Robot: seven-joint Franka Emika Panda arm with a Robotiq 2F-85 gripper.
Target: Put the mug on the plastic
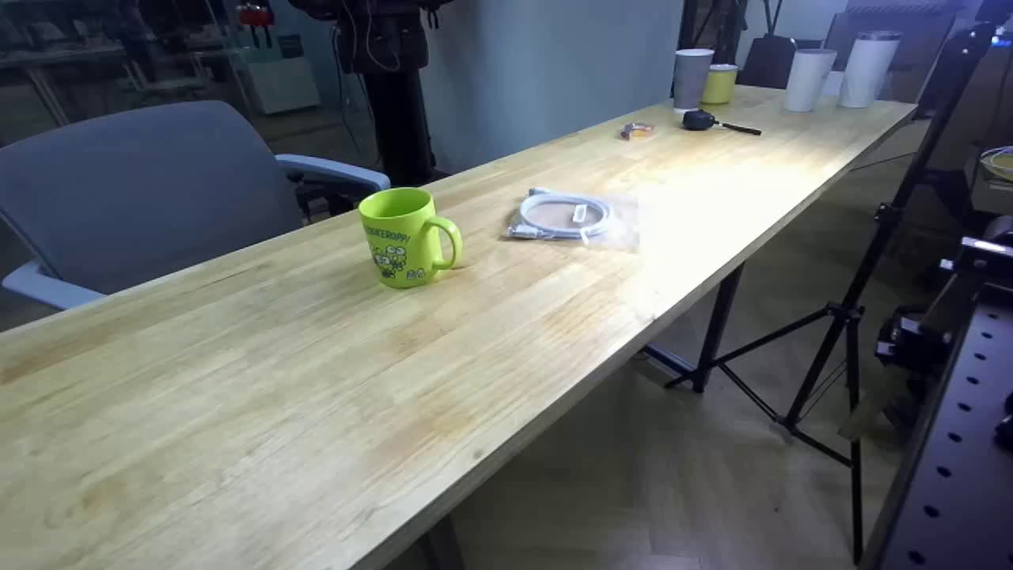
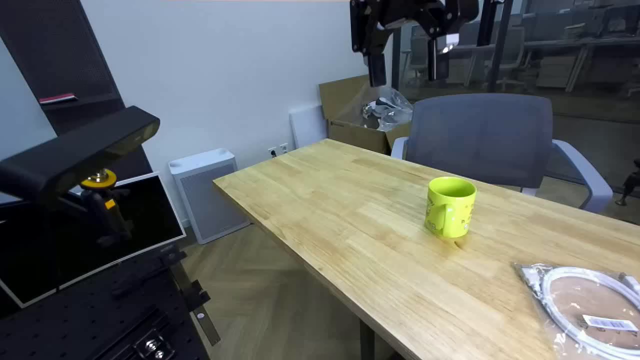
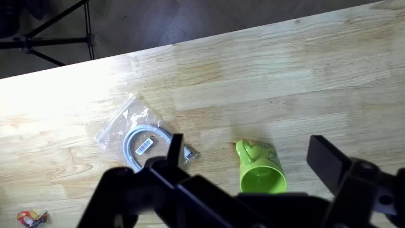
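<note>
The lime-green mug stands upright on the wooden table in both exterior views (image 1: 389, 241) (image 2: 445, 212), with its handle on its side. In the wrist view the mug (image 3: 261, 163) appears between the two fingers, its lower rim edge partly hidden by the gripper body. The plastic is a flat clear packet with a pale coiled cable inside, lying beside the mug on its handle side (image 1: 566, 215) (image 2: 582, 305). In the wrist view one finger covers part of the packet (image 3: 136, 133). My gripper (image 2: 407, 67) is open and empty, high above the table; its fingers (image 3: 250, 152) touch nothing.
The wooden table (image 1: 261, 412) has a long edge beside a tripod (image 1: 851, 317). An office chair (image 2: 482, 140) stands behind it. Farther along are a small wrapped item (image 1: 637, 131), a black strapped object (image 1: 700, 120), a yellow-green cup (image 1: 719, 84) and several tall cups (image 1: 810, 79).
</note>
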